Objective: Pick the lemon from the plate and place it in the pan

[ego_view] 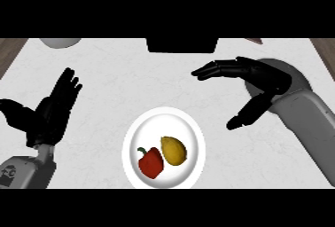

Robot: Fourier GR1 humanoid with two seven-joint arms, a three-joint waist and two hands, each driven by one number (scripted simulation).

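Note:
A yellow lemon (174, 150) lies on a white plate (163, 119) near the counter's front, touching a red bell pepper (151, 162) on its left. My right hand (262, 82) hovers open up and to the right of the plate, fingers stretched leftward and thumb hanging down, holding nothing. My left hand (51, 113) rests open at the left, fingers up. A dark box-like object (181, 44) shows at the back middle, cut off by the view's top.
A white rounded object (60, 42) sits at the back left corner. A small brown thing (256, 41) peeks in at the back right. The white marble counter (104, 71) ends in wooden strips at both far sides.

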